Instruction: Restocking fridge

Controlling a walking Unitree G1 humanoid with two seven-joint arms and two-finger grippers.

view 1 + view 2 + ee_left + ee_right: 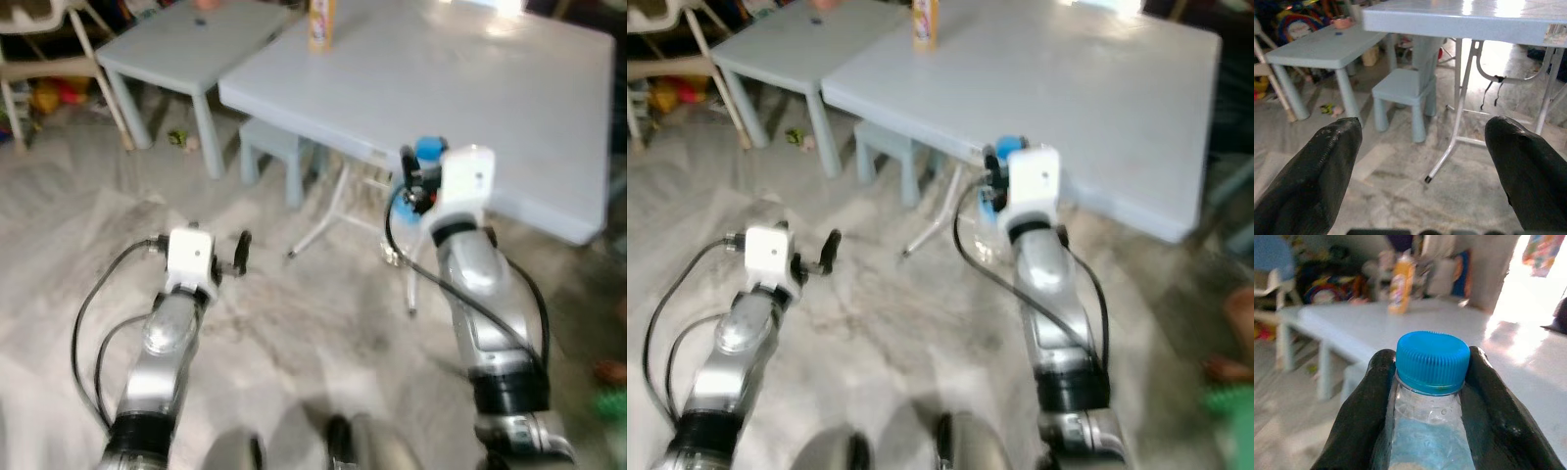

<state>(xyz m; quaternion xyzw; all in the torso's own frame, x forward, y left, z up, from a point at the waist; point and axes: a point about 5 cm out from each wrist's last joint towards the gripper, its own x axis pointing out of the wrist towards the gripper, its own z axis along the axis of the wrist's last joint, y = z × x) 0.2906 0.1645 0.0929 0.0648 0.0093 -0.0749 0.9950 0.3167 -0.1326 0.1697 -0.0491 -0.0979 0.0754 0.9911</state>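
My right gripper (419, 174) is shut on a clear plastic bottle (1426, 431) with a blue cap (1433, 361), held upright just before the near edge of the big pale-blue table (460, 88). The black fingers (1365, 416) press the bottle's neck from both sides. An orange bottle (319, 23) stands on the far part of that table, also seen as the orange bottle (1400, 284) in the right wrist view. My left gripper (241, 250) is open over the marble floor, with nothing between its fingers (1312, 176).
A small pale-blue kids' table (186, 49) and a matching stool (1403, 90) stand at the left of the big table. The big table's white folding legs (1459, 122) reach the floor ahead. A white chair (39, 49) and toys sit far left.
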